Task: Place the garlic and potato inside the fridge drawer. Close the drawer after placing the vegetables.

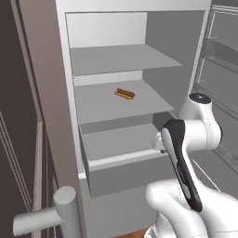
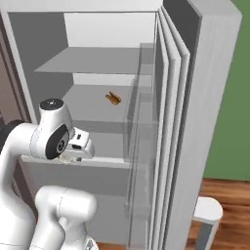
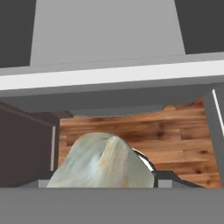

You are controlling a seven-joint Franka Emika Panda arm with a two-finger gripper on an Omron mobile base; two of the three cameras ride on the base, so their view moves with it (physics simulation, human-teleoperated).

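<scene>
One vegetable, the garlic point(image 3: 103, 161), sits clamped in my gripper point(image 3: 105, 183), just short of the open drawer point(image 1: 125, 160), front edge ahead. Risk as I judge it: releasing here drops it onto the wood floor point(image 3: 175, 131). No potato located.

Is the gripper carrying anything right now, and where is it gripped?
Yes: the garlic sits in the gripper, above the open fridge drawer. The bulb hides the fingertips, so the exact grip place cannot be told.
</scene>
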